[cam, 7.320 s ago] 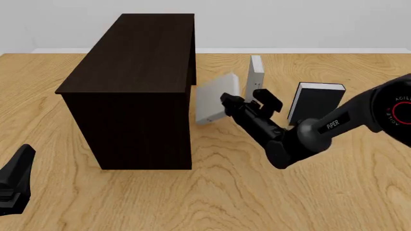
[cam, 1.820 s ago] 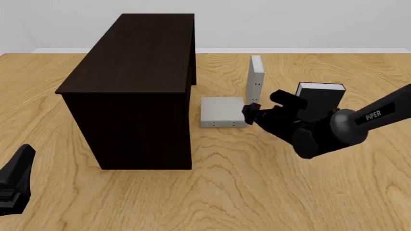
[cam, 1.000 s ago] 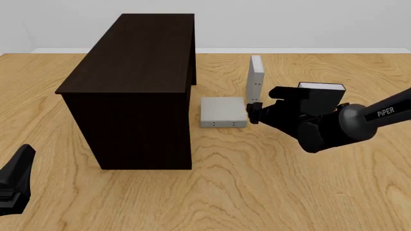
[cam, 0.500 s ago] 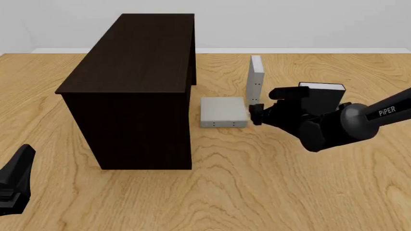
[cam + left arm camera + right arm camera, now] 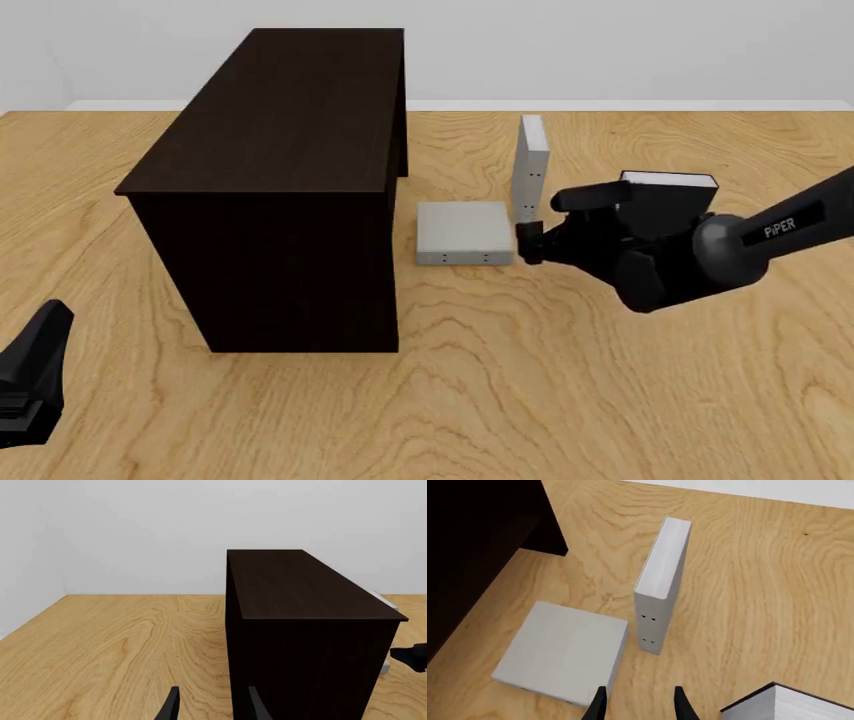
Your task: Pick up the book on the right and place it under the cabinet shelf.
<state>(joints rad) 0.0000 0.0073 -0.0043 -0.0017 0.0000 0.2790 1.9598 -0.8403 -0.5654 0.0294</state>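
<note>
The left gripper (image 5: 34,385) sits at the near left, jaws parted, holding nothing. Farther in, the right gripper (image 5: 529,241) is slightly parted and empty, its tips just beside the right edge of the book (image 5: 462,233), which lies flat on the table (image 5: 561,400) right of the cabinet shelf (image 5: 274,180). Beyond stands a second grey book (image 5: 530,165); a black book (image 5: 667,205) stands right.

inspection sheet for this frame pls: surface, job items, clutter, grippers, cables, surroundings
Surface: wooden table, bare grain.
Job's things: grey book lies flat beside the cabinet, not under it, apart from its side.
Clutter: second grey book upright behind the flat one; black book upright, partly hidden by the right arm.
Grippers: right gripper open, empty, at the flat book's edge; left gripper open, empty, facing the cabinet.
Cables: nothing seen.
Surroundings: pale wall, white baseboard.
</note>
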